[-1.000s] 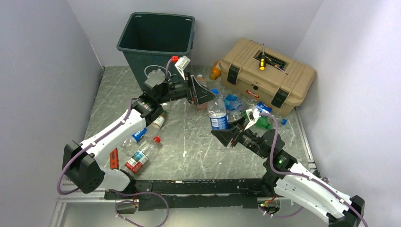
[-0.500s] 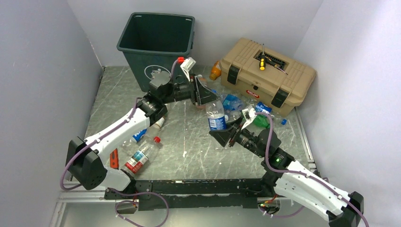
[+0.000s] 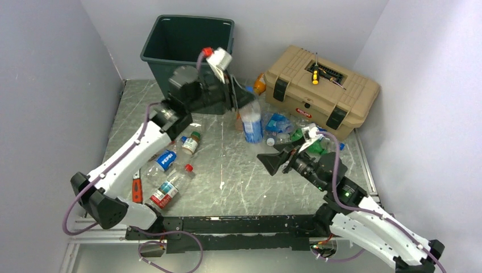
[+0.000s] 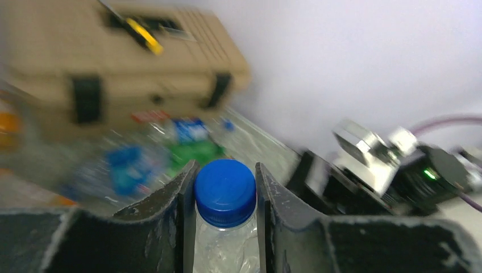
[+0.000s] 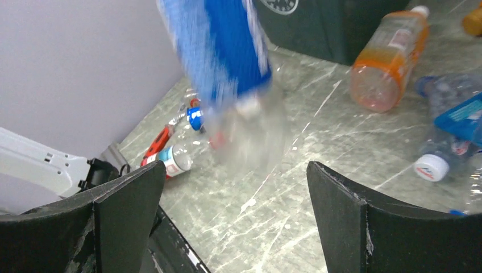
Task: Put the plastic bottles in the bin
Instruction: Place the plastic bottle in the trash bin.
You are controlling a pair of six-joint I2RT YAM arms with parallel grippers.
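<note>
My left gripper (image 3: 243, 102) is shut on the neck of a clear plastic bottle (image 3: 251, 126) with a blue label, which hangs above the table in front of the dark green bin (image 3: 187, 40). In the left wrist view its blue cap (image 4: 225, 192) sits pinched between my fingers (image 4: 170, 205). My right gripper (image 3: 274, 163) stands open and apart from it, nothing between its fingers; in its view the blurred bottle (image 5: 227, 51) hangs ahead. More bottles lie around: a Pepsi one (image 3: 165, 160), a red-labelled one (image 3: 169, 187), a green one (image 3: 315, 147).
A tan toolbox (image 3: 321, 91) with a yellow-handled screwdriver (image 3: 315, 77) on its lid stands at the back right. An orange bottle (image 5: 386, 62) lies near the bin. An orange-handled tool (image 3: 136, 190) lies by the left arm's base. Walls close in on three sides.
The right gripper let go of the blue-labelled bottle and opened wide. The left gripper shut on its neck and lifted it up and left, toward the bin.
</note>
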